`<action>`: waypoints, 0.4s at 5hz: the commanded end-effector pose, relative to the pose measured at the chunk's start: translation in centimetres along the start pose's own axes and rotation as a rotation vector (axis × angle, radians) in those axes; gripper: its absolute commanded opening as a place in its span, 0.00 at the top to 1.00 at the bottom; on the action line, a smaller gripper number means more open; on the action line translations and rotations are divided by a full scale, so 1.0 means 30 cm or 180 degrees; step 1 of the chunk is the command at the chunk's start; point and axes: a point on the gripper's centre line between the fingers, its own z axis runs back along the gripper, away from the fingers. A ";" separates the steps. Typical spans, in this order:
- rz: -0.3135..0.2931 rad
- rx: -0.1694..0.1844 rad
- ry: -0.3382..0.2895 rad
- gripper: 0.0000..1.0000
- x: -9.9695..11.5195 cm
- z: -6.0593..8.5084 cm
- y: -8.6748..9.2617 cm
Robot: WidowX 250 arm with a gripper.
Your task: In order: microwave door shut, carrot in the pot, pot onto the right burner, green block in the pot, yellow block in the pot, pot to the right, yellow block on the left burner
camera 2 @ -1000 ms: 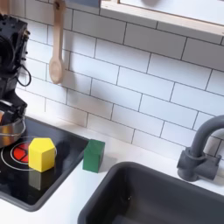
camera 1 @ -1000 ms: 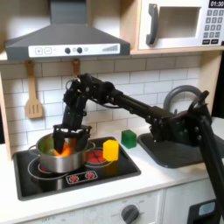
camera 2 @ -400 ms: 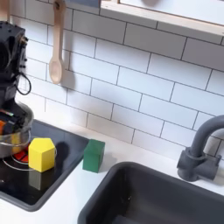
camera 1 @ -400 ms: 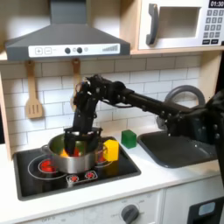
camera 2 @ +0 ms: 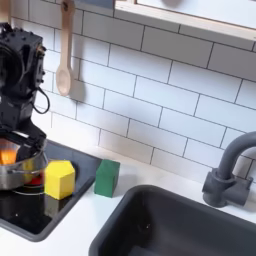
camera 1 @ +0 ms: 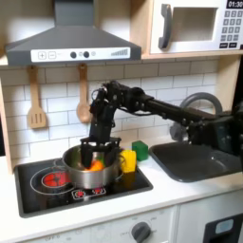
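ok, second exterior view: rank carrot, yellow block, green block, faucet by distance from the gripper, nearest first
1. carrot, in the pot at the gripper
2. yellow block, on the cooktop beside the pot
3. green block, on the counter past the cooktop edge
4. faucet, far right by the sink

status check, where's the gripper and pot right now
Gripper down at pot rim, jaw state unclear. Carrot inside pot. Yellow block touching pot; green block just beyond.

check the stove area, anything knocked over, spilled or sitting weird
Nothing stands out. The pot sits upright on the cooktop with the carrot inside, the gripper at its rim. The yellow block and green block stand upright beside it, and the microwave door is shut.
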 end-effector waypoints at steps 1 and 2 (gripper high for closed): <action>0.0060 0.0113 -0.0044 0.00 -0.013 0.068 -0.017; -0.0102 0.0140 0.0017 0.00 -0.036 0.102 -0.053</action>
